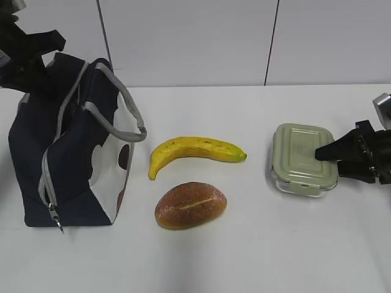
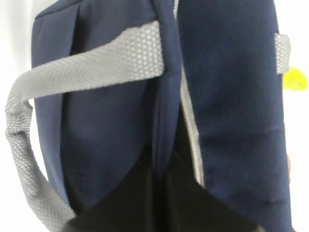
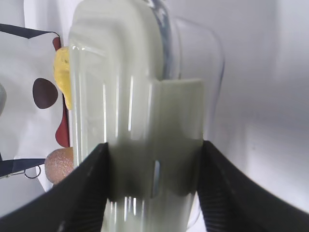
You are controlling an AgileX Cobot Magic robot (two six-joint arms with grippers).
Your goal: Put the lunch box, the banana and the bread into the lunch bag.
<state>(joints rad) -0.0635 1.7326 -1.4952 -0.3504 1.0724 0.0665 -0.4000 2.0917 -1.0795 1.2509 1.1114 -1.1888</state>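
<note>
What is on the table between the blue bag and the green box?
The banana and the bread lie between the lunch bag and the lunch box, seen in the exterior view.

White table [image 1: 275,244], pale panelled wall [image 1: 195,36] behind.

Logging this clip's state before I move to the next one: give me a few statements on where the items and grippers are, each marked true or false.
1. The banana lies inside the lunch bag. False: it lies on the table, beside the bag.
2. The right gripper is at the lunch box, a finger on either side. True.
3. The bread sits nearer the camera than the banana. True.
4. The lunch box lid is off. False: the green lid is on.
</note>
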